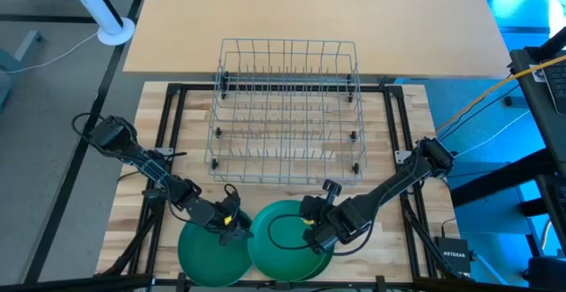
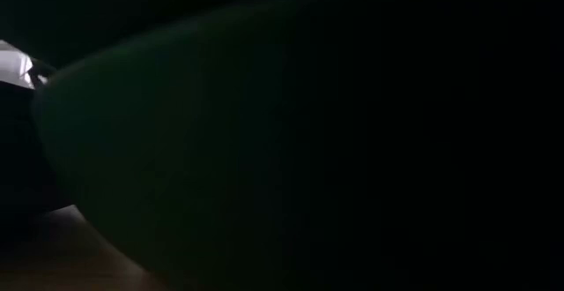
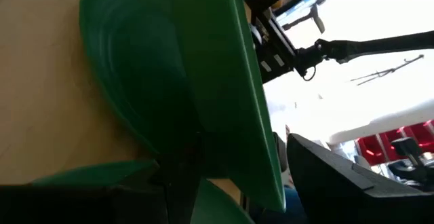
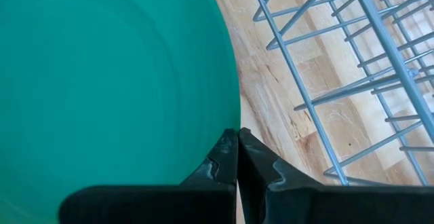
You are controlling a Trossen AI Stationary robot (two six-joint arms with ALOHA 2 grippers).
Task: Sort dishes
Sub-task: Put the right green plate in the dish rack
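Observation:
Three green plates are at the table's near edge, in front of the wire rack (image 1: 285, 111), one of them mostly hidden under the brighter plate. The darker plate (image 1: 210, 255) lies flat on the wood. The brighter plate (image 1: 281, 239) overlaps its right side and is tilted up. It fills the low view as a dark plate (image 2: 264, 150). My right gripper (image 1: 316, 236) is shut on the brighter plate's right rim. My left gripper (image 1: 233, 227) stands open at that plate's left rim (image 3: 230, 88), one finger on each side of the edge. My right gripper pinches the brighter plate's rim (image 4: 228, 123) between its two fingers, on the plate's right side. The fingers slant down from the table's right. The plate is tilted in the hold; whether its low side rests on the darker plate I cannot tell. My left gripper's fingers (image 3: 319, 170) flank the same plate's left rim; whether they touch it I cannot tell.
The wire rack stands in the middle of the table, its tines upright, just beyond the plates (image 4: 339, 81). A bare tan board (image 1: 309, 18) lies behind it. Black frame bars (image 1: 172, 124) run along both sides of the wooden top.

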